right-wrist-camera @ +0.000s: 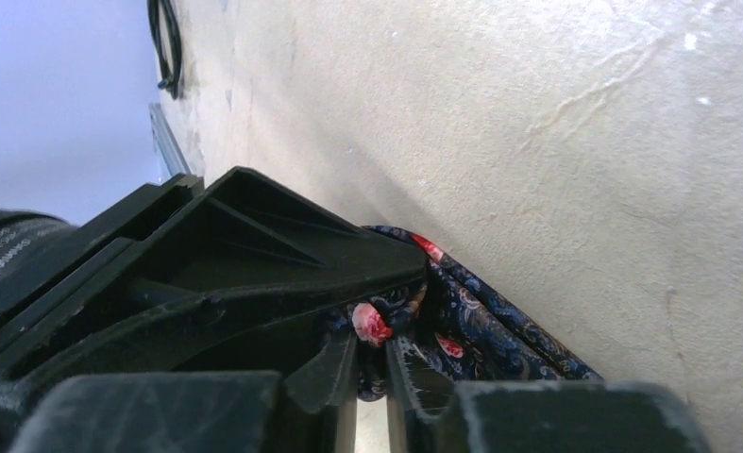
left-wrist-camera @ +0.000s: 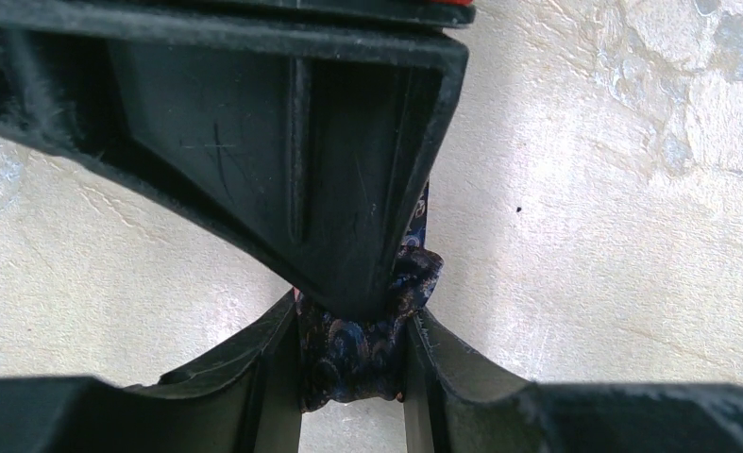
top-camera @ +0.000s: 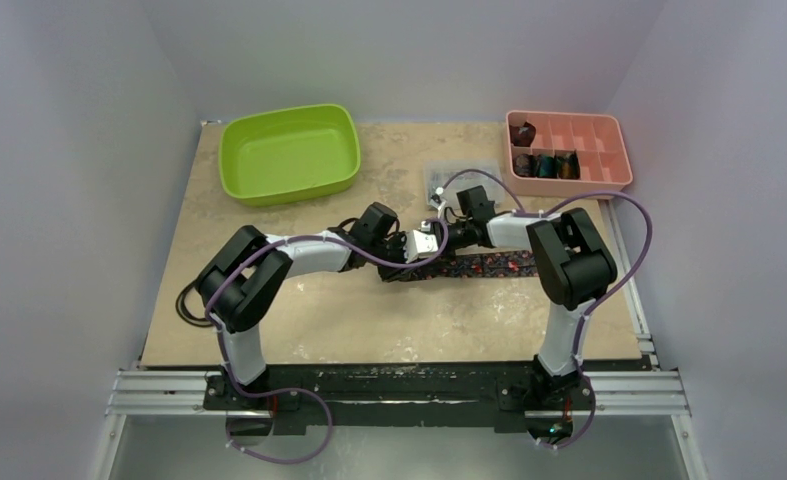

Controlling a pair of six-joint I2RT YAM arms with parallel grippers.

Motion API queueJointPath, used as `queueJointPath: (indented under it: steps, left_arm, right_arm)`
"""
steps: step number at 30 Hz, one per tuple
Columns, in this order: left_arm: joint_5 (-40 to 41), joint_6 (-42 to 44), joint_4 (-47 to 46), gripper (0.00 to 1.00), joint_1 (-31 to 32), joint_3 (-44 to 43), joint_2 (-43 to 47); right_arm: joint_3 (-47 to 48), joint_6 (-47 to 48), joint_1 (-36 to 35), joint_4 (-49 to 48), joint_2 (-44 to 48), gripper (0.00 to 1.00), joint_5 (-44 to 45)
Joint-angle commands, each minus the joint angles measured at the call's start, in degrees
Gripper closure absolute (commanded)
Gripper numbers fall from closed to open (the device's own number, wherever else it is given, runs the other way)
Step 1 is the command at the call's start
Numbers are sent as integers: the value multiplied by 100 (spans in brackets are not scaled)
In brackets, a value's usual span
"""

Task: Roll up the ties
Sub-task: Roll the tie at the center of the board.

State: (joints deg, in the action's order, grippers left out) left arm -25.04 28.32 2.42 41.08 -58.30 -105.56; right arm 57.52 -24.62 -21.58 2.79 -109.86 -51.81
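Table (top-camera: 369, 320): beige stone-look top, both arms reaching to its middle.
Green bin (top-camera: 289, 152): far left of table.
Pink tray (top-camera: 609, 172): far right, divided into compartments. Rolled coils (top-camera: 546, 165) sit in its left compartments, one more in the far-left corner cell.
Left arm (top-camera: 299, 255) and right arm (top-camera: 569, 260): wrists meet near table centre, over the left end of the tie.
Tie (top-camera: 489, 265): dark with red-pink floral dots. It lies flat, running rightward from the grippers to in front of the right arm; its left end is bunched and lifted.
Clear box (top-camera: 459, 178): just beyond the right wrist, between bin and tray.
Left gripper (left-wrist-camera: 353, 321): closed on the bunched tie end, fabric pinched between both fingers. A finger of the other gripper presses in from above, touching the same fold.
Right gripper (right-wrist-camera: 374, 344): jaws nearly together, clamping the tie at a red flower. Loose folds spill to the right onto the table.
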Motion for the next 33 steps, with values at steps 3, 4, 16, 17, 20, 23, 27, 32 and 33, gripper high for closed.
queueJointPath:
  steps: [3,4,16,17,20,23,27,32,33]
  left_arm:
    - [89,-97,345,62,-52,13,-68]
    - [-48,-176,211,58,-125,93,-9]
    - [-919,-988,-2285,31,-469,1308,545]
    - [-927,-1030,-2421,31,-469,1320,485]
    - [-1066,-1205,-2736,30,-469,1265,299]
    - [-1165,-1398,-3040,29,-456,1185,113]
    - [-1195,-1346,-3097,44,-426,1036,-166]
    - [-703,-720,-2302,68,-235,903,-89]
    - [-591,-643,-2076,69,-220,898,-14]
  right_arm:
    - [297,450,-16,371,-22,100,88]
    - [279,575,19,452,-75,100,193]
    - [255,1186,280,866,-778,100,788]
    - [263,1206,278,895,-804,100,841]
    - [326,1295,289,1005,-881,100,899]
    - [308,1368,291,1025,-868,100,905]
    - [239,1392,288,931,-837,100,824]
    - [342,1446,279,1081,-646,89,655]
    - [367,1465,284,1150,-546,84,606]
